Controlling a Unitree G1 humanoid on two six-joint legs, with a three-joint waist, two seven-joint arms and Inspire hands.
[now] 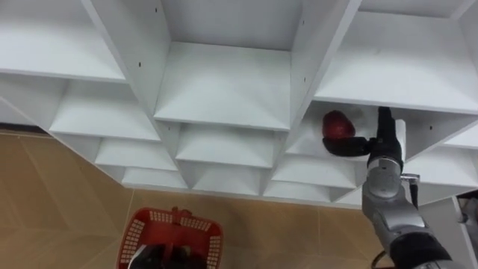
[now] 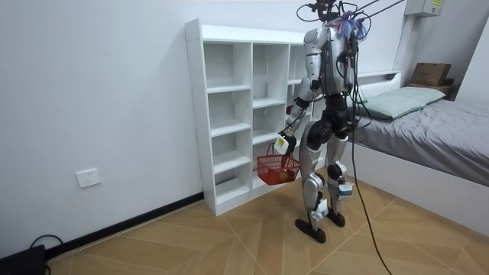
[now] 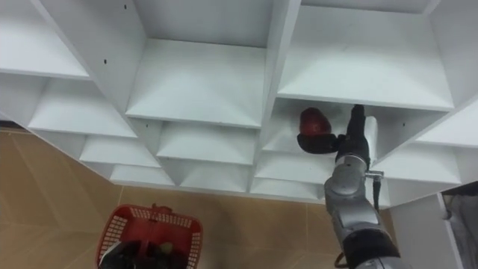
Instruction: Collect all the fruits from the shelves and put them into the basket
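Note:
A red fruit (image 1: pixel 337 125) lies in a right-hand compartment of the white shelf unit (image 1: pixel 224 90) at about mid height. My right hand (image 1: pixel 382 143) reaches into that compartment, its dark fingers (image 1: pixel 347 146) spread open beside the fruit. Low in front of me hangs a red mesh basket (image 1: pixel 203 233), carried by its handle in my left hand (image 1: pixel 151 258). Something yellowish lies inside the basket, mostly hidden by the hand. In the room view I stand upright facing the shelf unit (image 2: pixel 229 114), with the basket (image 2: pixel 275 169) at knee height.
The other compartments in sight hold nothing. Wooden floor (image 1: pixel 60 202) runs under the shelf unit. A bed (image 2: pixel 428 126) stands close behind me on the room view's right, with a cardboard box (image 2: pixel 432 72) on its headboard shelf.

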